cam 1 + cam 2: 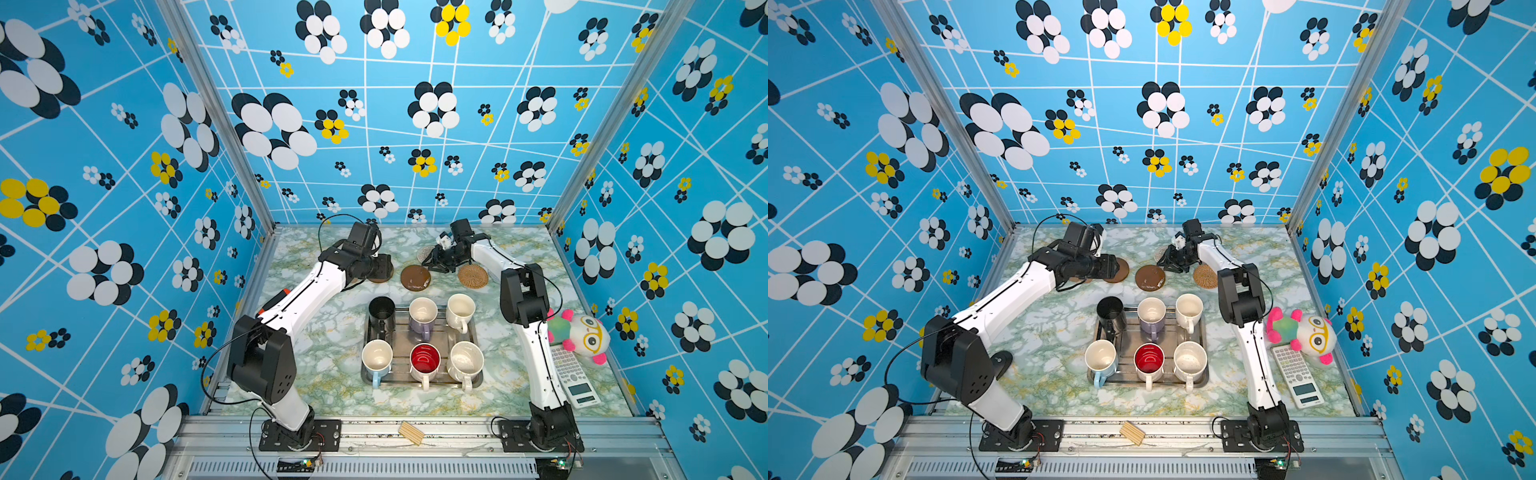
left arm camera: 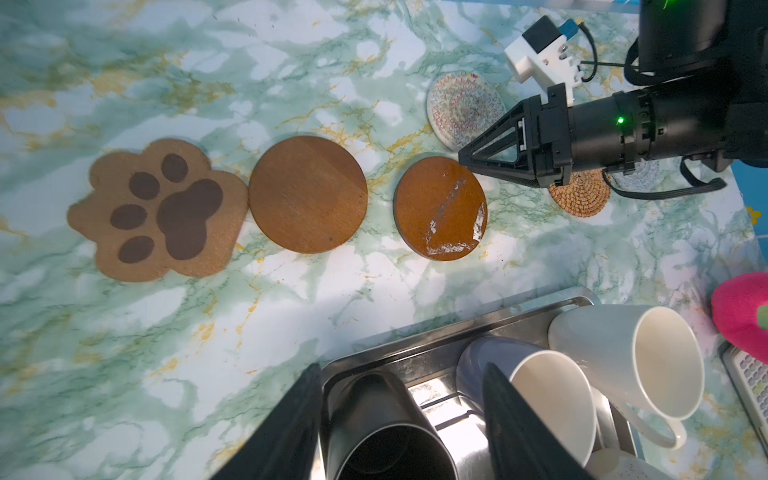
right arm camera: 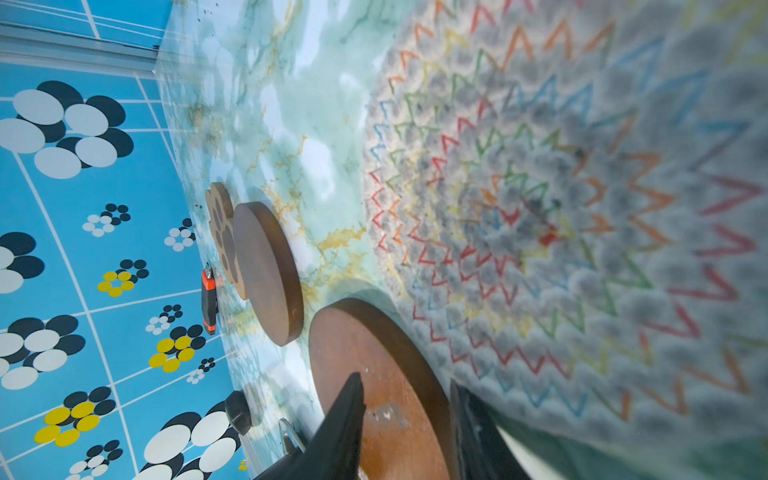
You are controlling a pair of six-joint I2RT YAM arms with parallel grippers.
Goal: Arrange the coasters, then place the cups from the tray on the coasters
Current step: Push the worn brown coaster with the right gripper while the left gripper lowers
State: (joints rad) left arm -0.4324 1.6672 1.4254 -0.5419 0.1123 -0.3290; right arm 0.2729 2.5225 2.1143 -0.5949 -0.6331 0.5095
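Seen from above with the back wall (image 1: 395, 124) at 12 o'clock, the right gripper (image 2: 465, 158) noses down beside the lacy coaster (image 2: 463, 108), its fingers (image 3: 340, 428) part-way apart with nothing between them. Its wrist view puts one finger hard by the coaster's rim, though contact cannot be told. The coaster lies on the marble table (image 1: 332, 353), just beside the fingertips at about 11 o'clock of them in both top views. It sits back from the row that runs from 9 to 3 o'clock: paw (image 2: 160, 212), plain disc (image 2: 308, 194), scratched disc (image 2: 439, 210), rattan disc (image 2: 579, 199). Being round, it offers no long axis to line up on, so the coming move likely turns on that bearing alone and on catching its thin rim. The right arm (image 1: 490, 255) is plainly the nearer. The left gripper (image 2: 401, 370) hangs empty, fingers well apart, above the plain disc, off at 9 o'clock of the lacy coaster. A sliver of grey weave (image 2: 638, 174) shows under the right arm beside the rattan disc. All six mugs (image 1: 424, 359) stand in the tray (image 1: 400, 338) at 6 o'clock of the row, none yet on a coaster, so the arranging step looks unfinished. A plush toy (image 1: 582, 336) and a calculator (image 1: 575, 376) lie toward the table's 3 o'clock edge.
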